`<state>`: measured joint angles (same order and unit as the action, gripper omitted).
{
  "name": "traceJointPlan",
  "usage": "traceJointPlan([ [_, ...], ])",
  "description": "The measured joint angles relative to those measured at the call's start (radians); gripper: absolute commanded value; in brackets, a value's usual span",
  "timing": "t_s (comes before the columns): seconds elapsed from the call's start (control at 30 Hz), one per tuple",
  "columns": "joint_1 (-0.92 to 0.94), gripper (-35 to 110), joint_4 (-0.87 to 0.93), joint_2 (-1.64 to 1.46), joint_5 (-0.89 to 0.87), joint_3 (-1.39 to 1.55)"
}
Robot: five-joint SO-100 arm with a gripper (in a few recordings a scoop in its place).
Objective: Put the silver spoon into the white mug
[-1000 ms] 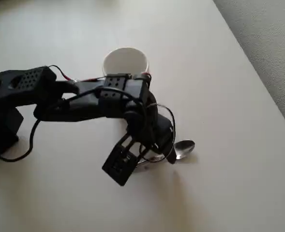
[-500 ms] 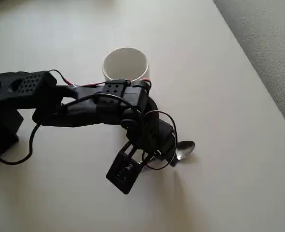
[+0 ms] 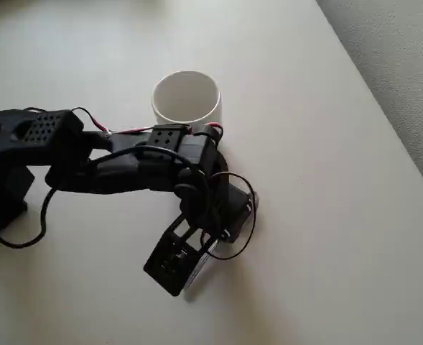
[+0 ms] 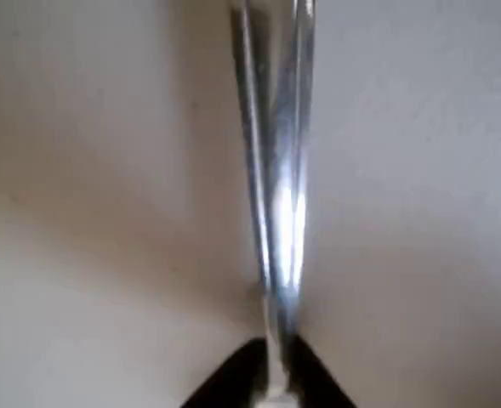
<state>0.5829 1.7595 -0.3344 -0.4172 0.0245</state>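
One black gripper (image 4: 271, 387) shut tight on the silver spoon (image 4: 277, 195), slim handle running straight up in the wrist view over the pale table (image 3: 326, 215); white mug (image 3: 186, 97) upright just behind the arm in the overhead view, apart from the spoon.

silver spoon (image 4: 276, 195) handle running up-frame, blurred, pinched in black hand (image 4: 271, 374) at bottom edge

White mug (image 3: 187, 97) upright on table, opening up. Silver spoon (image 4: 276, 195) handle pinched in tool (image 4: 271, 374).
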Motion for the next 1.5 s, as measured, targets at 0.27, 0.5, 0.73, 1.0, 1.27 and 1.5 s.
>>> traceJointPlan([
  [0.27,0.006,-2,0.06,-0.032,0.046,0.017],
  [0.5,0.018,-2,0.08,-0.209,0.098,0.02],
  [0.73,0.038,-2,0.094,-0.443,0.149,0.054],
  [1.0,-0.025,-2,0.094,-0.799,0.21,0.368],
  [1.27,-0.247,-2,0.094,-1.049,0.222,0.713],
  [1.5,-0.373,-2,0.091,-1.083,0.206,0.877],
])
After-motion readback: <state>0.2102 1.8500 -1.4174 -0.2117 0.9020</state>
